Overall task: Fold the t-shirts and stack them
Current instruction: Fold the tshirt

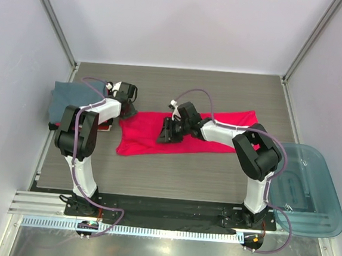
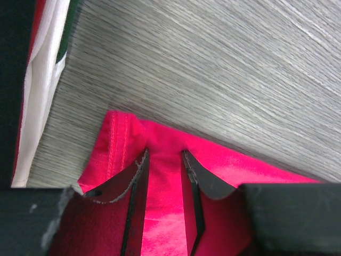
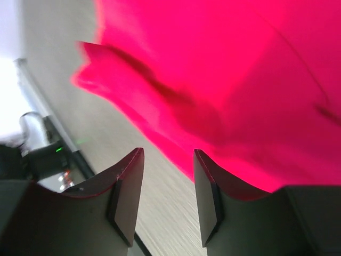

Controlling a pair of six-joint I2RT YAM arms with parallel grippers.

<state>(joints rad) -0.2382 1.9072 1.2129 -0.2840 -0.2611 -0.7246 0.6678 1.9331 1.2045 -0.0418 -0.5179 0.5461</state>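
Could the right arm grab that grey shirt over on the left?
Probably not: the grey shirt lies beyond the left arm, which blocks the way; the right gripper is over the pink shirt.

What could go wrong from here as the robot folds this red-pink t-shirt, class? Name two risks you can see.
1. The left hand pinches only a corner hem of the red-pink t-shirt; a pull could slip it free.
2. The right hand is open at the shirt's edge, holding nothing, so a fold led by one corner may come out skewed.
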